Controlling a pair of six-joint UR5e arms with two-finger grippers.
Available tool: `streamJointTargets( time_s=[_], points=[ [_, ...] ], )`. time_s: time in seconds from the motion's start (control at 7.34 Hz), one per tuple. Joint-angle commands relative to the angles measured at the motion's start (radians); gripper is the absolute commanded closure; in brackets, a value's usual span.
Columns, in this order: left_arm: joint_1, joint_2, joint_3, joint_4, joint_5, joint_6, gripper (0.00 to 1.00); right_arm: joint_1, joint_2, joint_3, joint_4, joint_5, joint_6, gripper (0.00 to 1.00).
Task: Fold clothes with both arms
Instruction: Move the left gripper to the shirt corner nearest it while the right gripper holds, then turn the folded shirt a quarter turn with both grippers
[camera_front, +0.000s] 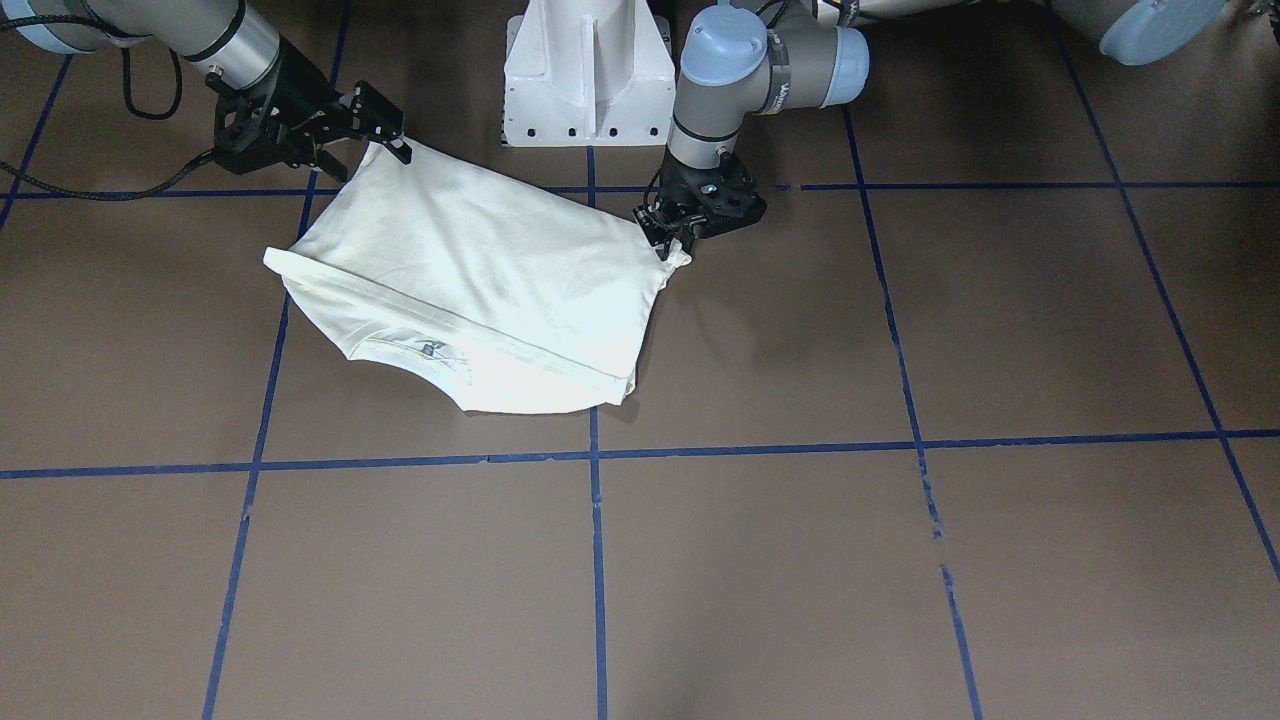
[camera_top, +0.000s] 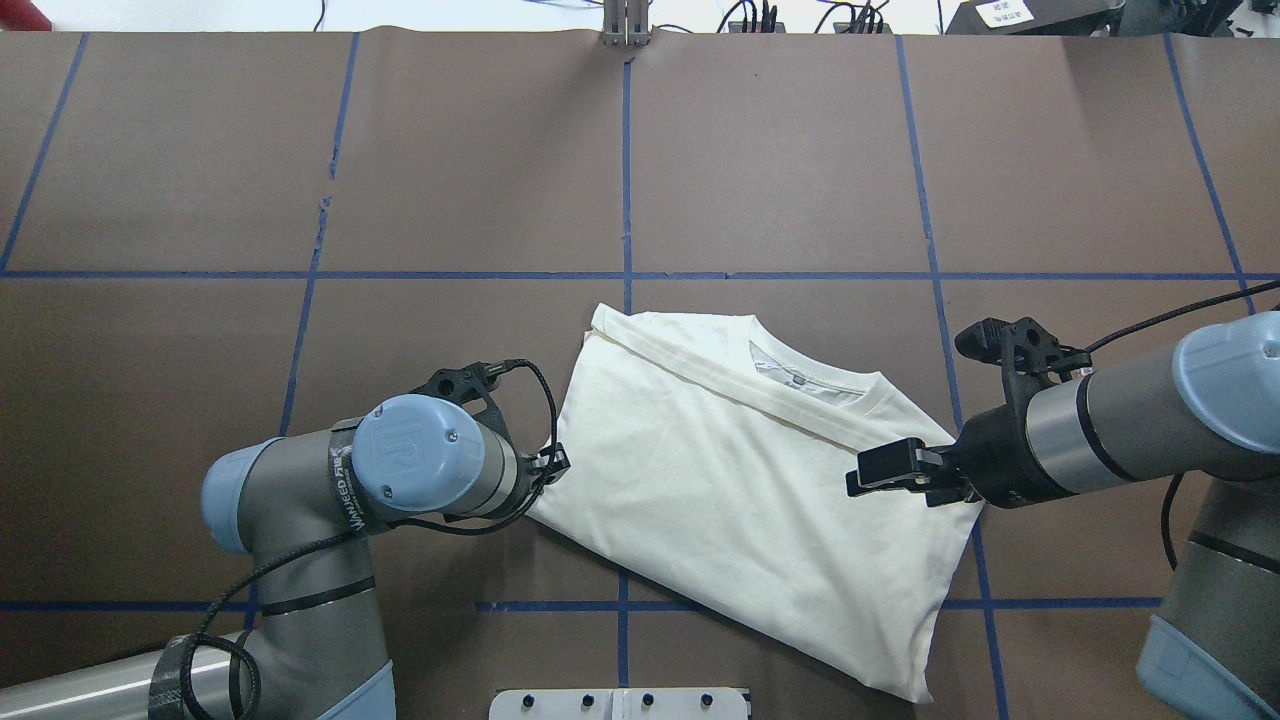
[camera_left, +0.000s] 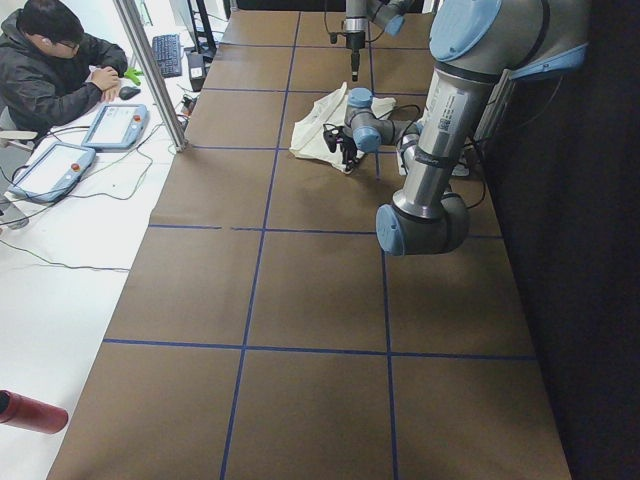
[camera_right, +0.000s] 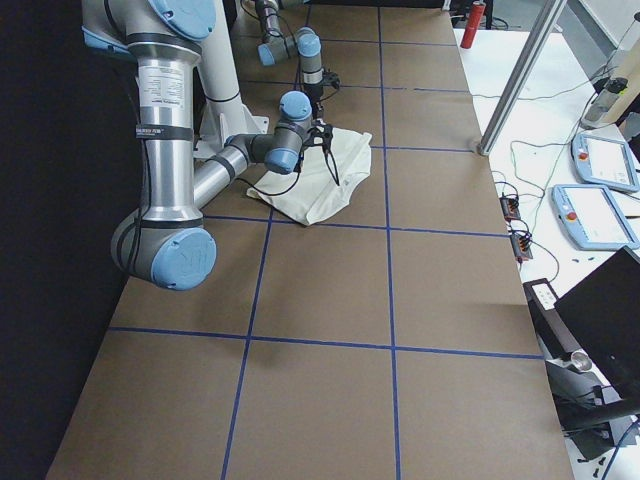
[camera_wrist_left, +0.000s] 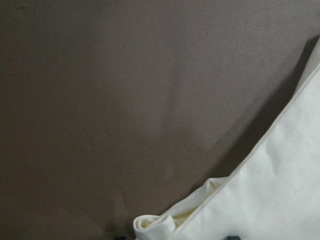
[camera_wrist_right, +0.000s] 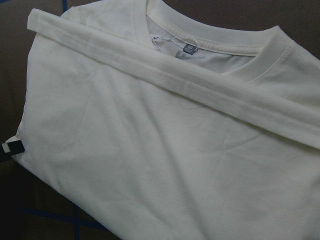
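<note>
The cream-white shirt (camera_top: 740, 480) lies folded on the brown table with its plain back up and its collar label (camera_top: 790, 378) showing. My left gripper (camera_top: 552, 465) is closing on the shirt's near left corner, low at the table. In the front view it (camera_front: 672, 245) is at that corner, and the left wrist view shows bunched cloth (camera_wrist_left: 155, 222) at the fingertips. My right gripper (camera_top: 880, 470) hovers over the shirt's right corner with its jaws apart; it (camera_front: 385, 130) holds nothing. The right wrist view looks down on the shirt (camera_wrist_right: 150, 150). The cat print is hidden.
The white pedestal base (camera_front: 588, 80) stands on the near side of the shirt. A black cable (camera_front: 110, 185) trails on the table by the right arm. Blue tape lines (camera_top: 626, 180) grid the table. An operator (camera_left: 50, 70) sits past the far edge beside a metal post (camera_left: 150, 70).
</note>
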Motion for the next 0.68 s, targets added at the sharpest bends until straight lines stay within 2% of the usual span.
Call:
streamJointTargets(
  time_s=[0.0, 0.14, 0.41, 0.54],
  points=[
    [0.000, -0.001, -0.010, 0.003, 0.002, 0.002, 1.00, 0.001, 0.001, -0.004, 0.000, -0.003, 0.000, 0.00],
    [-0.020, -0.003, -0.014, 0.006, 0.002, 0.004, 1.00, 0.001, 0.001, -0.004, 0.000, -0.003, 0.000, 0.00],
    [-0.173, -0.012, 0.002, 0.012, 0.003, 0.072, 1.00, 0.007, -0.001, -0.007, 0.000, -0.007, 0.002, 0.00],
    [-0.237, -0.033, 0.064, 0.004, 0.011, 0.125, 1.00, 0.011, -0.001, -0.009, 0.000, -0.007, 0.000, 0.00]
  ],
)
